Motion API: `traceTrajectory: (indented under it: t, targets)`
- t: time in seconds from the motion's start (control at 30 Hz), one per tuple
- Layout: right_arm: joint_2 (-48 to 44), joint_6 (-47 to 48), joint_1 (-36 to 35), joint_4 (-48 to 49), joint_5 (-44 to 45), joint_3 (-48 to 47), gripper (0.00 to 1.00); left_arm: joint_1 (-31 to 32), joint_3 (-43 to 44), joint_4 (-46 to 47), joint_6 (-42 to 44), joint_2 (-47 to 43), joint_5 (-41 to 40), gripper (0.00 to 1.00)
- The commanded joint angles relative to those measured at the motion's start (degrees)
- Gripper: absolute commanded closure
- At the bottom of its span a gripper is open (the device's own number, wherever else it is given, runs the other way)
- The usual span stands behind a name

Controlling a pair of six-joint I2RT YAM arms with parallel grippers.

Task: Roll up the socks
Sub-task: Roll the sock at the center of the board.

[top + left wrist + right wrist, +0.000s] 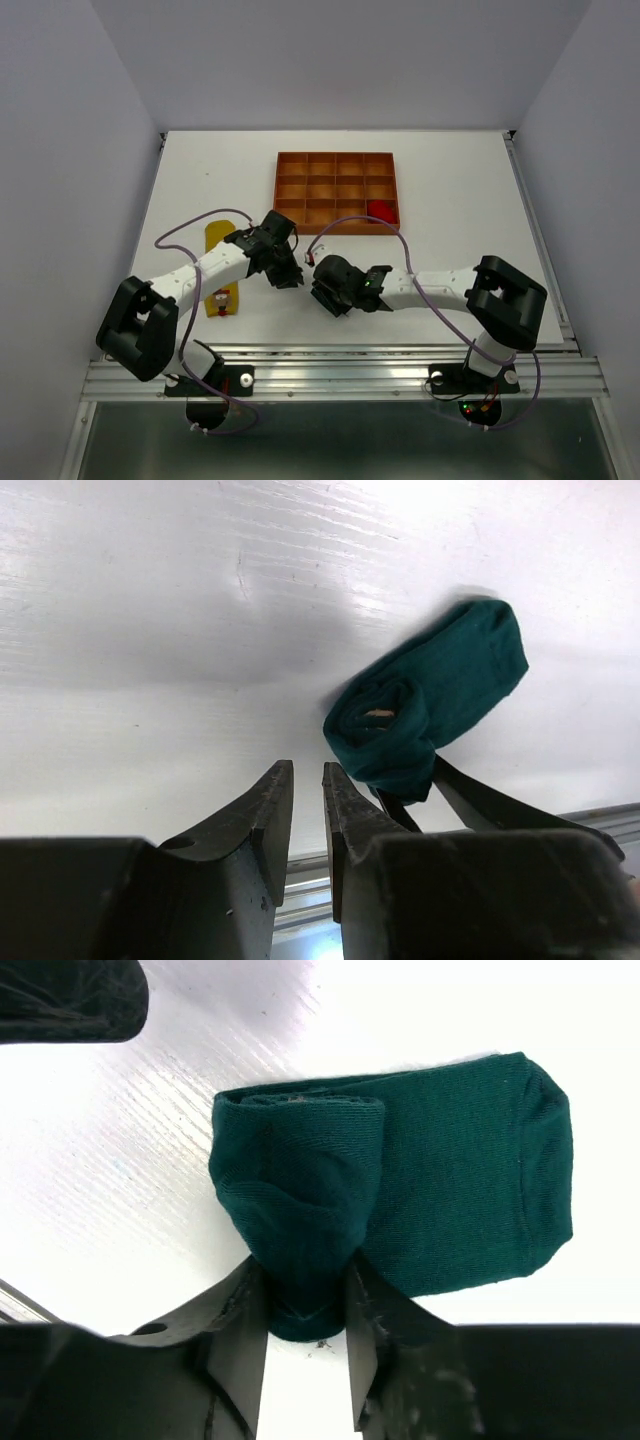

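The dark teal-green sock [450,1180] lies on the white table, partly rolled from one end. My right gripper [305,1285] is shut on the rolled end [295,1190]. In the left wrist view the sock [440,700] lies just right of my left gripper [308,780], whose jaws are nearly closed on nothing. In the top view the two grippers, left [290,275] and right [322,285], meet at the table's front middle and hide the teal sock. The yellow sock [221,299] lies flat, partly under the left arm. The red sock [381,210] sits in the tray.
The orange-brown compartmented tray [300,185] stands at the back middle, the red sock in its near right compartment. The metal rail [340,375] runs along the table's front edge a little in front of the grippers. The right gripper's fingers [490,802] show beside the left one.
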State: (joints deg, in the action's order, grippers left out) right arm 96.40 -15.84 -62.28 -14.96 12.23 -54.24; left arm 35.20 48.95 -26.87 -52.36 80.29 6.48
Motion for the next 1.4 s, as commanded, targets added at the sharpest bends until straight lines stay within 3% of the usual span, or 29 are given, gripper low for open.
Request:
traceTrajectory:
  t: [0.0, 0.27, 0.6, 0.9, 1.0, 1.37]
  targets:
    - [2.8, -0.6, -0.3, -5.7, 1.2, 0.7, 0.71, -0.3, -1.1, -0.1, 1.2, -2.6, 0.5, 0.70]
    - [0.2, -1.3, 0.4, -6.1, -8.9, -1.9, 0.80, -0.4, -3.1, 2.5, 2.3, -4.5, 2.5, 0.70]
    - [1.6, -3.8, 11.1, -6.1, -35.7, -2.8, 0.81, -0.4, -6.0, 5.4, 3.9, -6.4, 6.5, 0.69]
    - [3.8, -4.9, 14.8, -4.9, -50.8, -4.0, 0.81, -0.1, -8.5, 9.3, 4.8, -6.9, 10.8, 0.60]
    - [4.4, -5.6, 16.0, -1.5, -59.5, -3.5, 0.80, 0.1, -8.9, 10.6, 5.1, -6.8, 12.0, 0.60]
    - [7.2, -7.5, 17.0, 0.1, -59.3, -2.3, 0.81, 1.5, -10.4, 11.4, 4.8, -6.4, 12.7, 0.60]
